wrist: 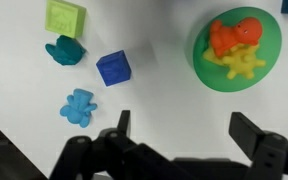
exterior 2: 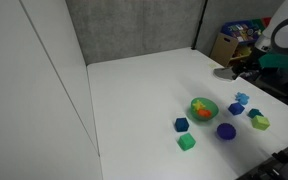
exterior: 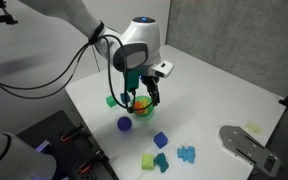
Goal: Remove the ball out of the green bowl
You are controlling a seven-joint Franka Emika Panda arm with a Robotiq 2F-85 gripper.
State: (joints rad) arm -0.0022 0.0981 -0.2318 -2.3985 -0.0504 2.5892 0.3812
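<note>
Purple, dark round ball (exterior: pixel 124 124) lay on the white table (exterior: pixel 209 108) just beside the bright green shallow bowl (exterior 2: pixel 212 104)
Round, no long axis; both exterior views showed it, the wrist view only the upward-facing bowl, other toys and the gripper (wrist: pixel 181 125), spread wide, holding nothing

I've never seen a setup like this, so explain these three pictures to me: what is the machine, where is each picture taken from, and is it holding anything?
The machine is a robot arm with a two-fingered gripper at its end. Two pictures come from cameras standing beside the white table. The third comes from a camera on the arm's wrist, looking down past the fingers. On the table is a green bowl with an orange toy and a yellow toy inside. A dark purple ball lies on the table next to the bowl, not in it. Around them are small toys, among them a blue block and a green block. The gripper is open and holds nothing.
</note>
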